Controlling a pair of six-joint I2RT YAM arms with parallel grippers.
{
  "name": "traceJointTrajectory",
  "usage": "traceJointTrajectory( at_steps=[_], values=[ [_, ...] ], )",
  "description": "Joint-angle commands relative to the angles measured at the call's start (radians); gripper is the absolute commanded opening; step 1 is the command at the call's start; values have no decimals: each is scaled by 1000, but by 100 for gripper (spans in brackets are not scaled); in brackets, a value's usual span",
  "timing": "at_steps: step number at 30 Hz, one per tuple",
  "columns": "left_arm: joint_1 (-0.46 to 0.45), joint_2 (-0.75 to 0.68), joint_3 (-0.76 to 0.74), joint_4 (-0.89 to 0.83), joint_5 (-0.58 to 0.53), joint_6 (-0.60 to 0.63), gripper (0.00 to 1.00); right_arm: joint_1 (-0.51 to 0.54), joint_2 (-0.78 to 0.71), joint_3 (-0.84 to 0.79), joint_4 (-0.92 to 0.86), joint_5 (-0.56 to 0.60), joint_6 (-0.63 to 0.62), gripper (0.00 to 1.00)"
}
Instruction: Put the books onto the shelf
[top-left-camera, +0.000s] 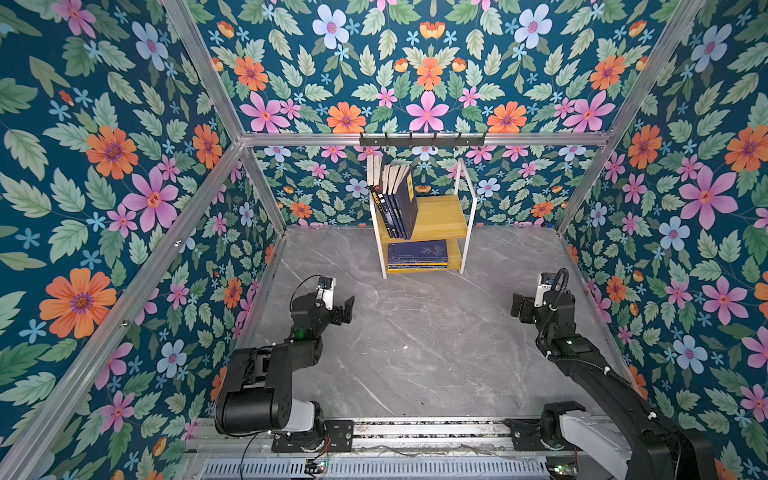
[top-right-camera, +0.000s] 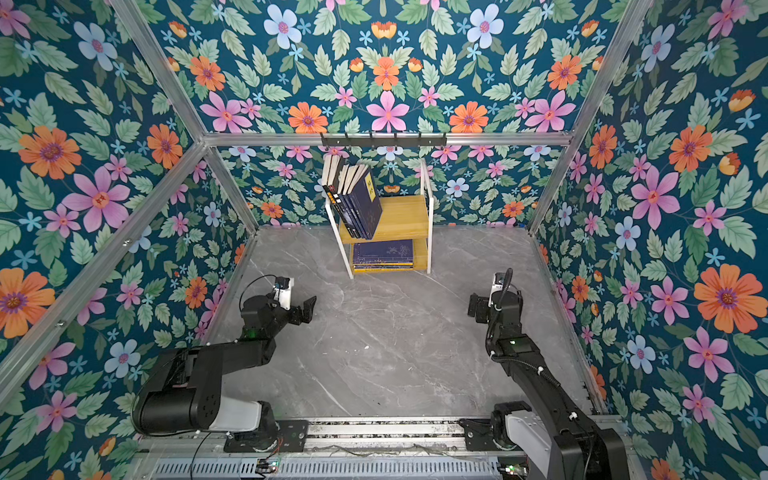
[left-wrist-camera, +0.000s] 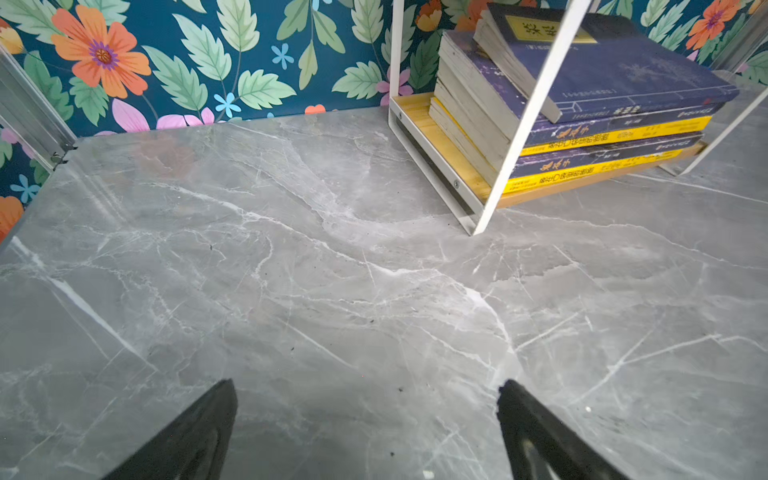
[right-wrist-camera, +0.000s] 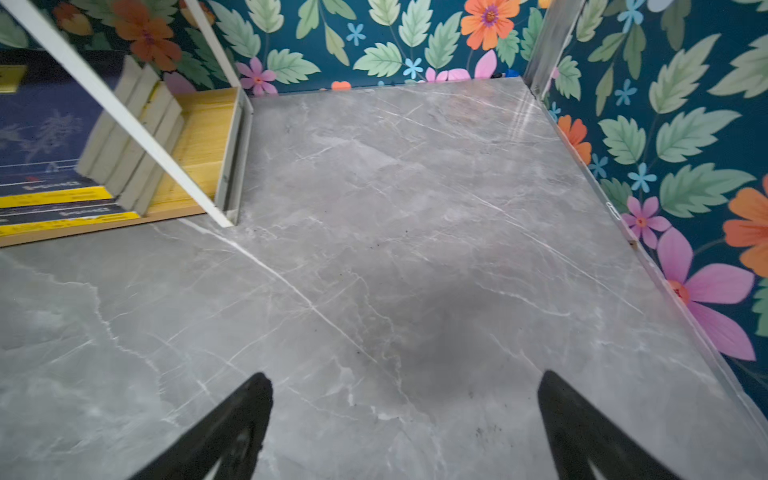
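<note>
Hovering over the grey marble tabletop (top-left-camera: 415, 353), my left gripper (top-left-camera: 347, 309) and right gripper (top-left-camera: 519, 307) both have their jaws spread wide, holding nothing. My arms are bent at the elbow, wrists angled inward. Well ahead, the shelf (top-left-camera: 442, 218) carries the books: a leaning row (top-left-camera: 399, 203) on its upper board, a flat stack (top-left-camera: 417, 254) on the lower.

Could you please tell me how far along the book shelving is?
Done, it seems: a row of books leans upright on the upper board of the shelf and a stack of books lies flat on the lower one. In hand: nothing; the left end effector and right end effector are open and empty. Left: no book shows on the table.
</note>
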Motion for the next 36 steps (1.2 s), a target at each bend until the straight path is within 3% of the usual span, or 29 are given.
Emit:
traceJointTrajectory(
  at_steps=[1, 4, 12, 19, 21, 22, 32, 36],
  values=[
    [0, 29, -26, 222, -16, 18, 100, -4, 34, -27, 162, 6, -29, 99],
    [0, 67, -55, 323, -46, 5, 100, -5, 94, -32, 213, 13, -47, 99],
    [0, 71, -64, 338, -117, -22, 100, -8, 223, -65, 424, -16, -136, 99],
    [0, 128, -35, 324, -211, -63, 100, -57, 277, -96, 537, -41, -75, 99],
    [1, 181, -58, 465, -213, -72, 100, -60, 293, -92, 540, -63, -78, 99],
    [0, 149, -53, 376, -214, -60, 100, -61, 303, -95, 554, -66, -80, 99],
    [3, 163, -28, 359, -228, -81, 100, -62, 405, -153, 740, -42, -76, 99],
    [3, 163, -29, 360, -228, -80, 100, -71, 414, -142, 725, -43, -61, 99]
  ],
)
